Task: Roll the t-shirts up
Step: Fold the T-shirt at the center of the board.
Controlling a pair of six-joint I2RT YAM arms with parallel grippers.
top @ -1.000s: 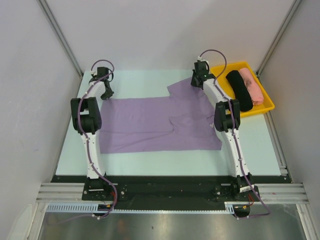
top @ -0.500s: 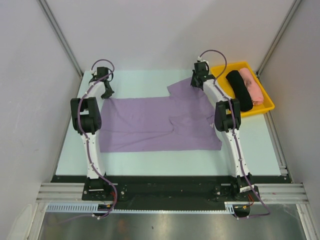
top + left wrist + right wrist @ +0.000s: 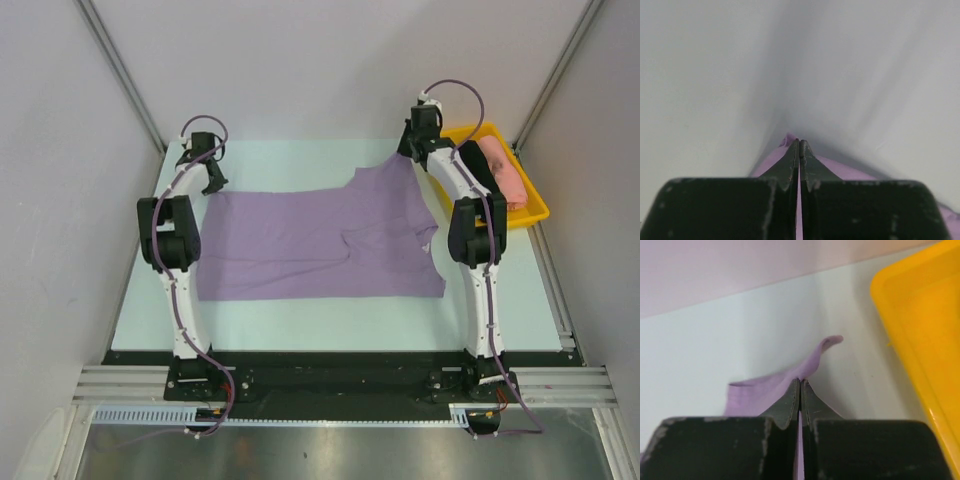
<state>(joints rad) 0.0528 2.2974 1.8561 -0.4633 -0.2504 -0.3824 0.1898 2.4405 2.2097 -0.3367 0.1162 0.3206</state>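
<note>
A lavender t-shirt [image 3: 310, 245] lies spread across the pale table, its bottom hem at the left and sleeves at the right. My left gripper [image 3: 214, 187] is shut on the shirt's far left corner; lavender cloth [image 3: 771, 159] shows pinched between its closed fingers [image 3: 790, 162]. My right gripper [image 3: 408, 155] is shut on the far right sleeve, lifted and pulled toward the tray; in the right wrist view the cloth [image 3: 765, 387] bunches at the tips of its fingers [image 3: 790, 397] and a flap pokes beyond them.
A yellow tray [image 3: 530, 213] at the far right holds a black cloth bundle [image 3: 482, 180] and a pink cloth bundle [image 3: 503, 170]; its rim [image 3: 900, 340] is close to my right gripper. Grey walls enclose the table on three sides.
Both grippers closed on the shirt. The right arm then moved right and back toward the tray, pulling the sleeve out with it. The left arm barely shifted.
</note>
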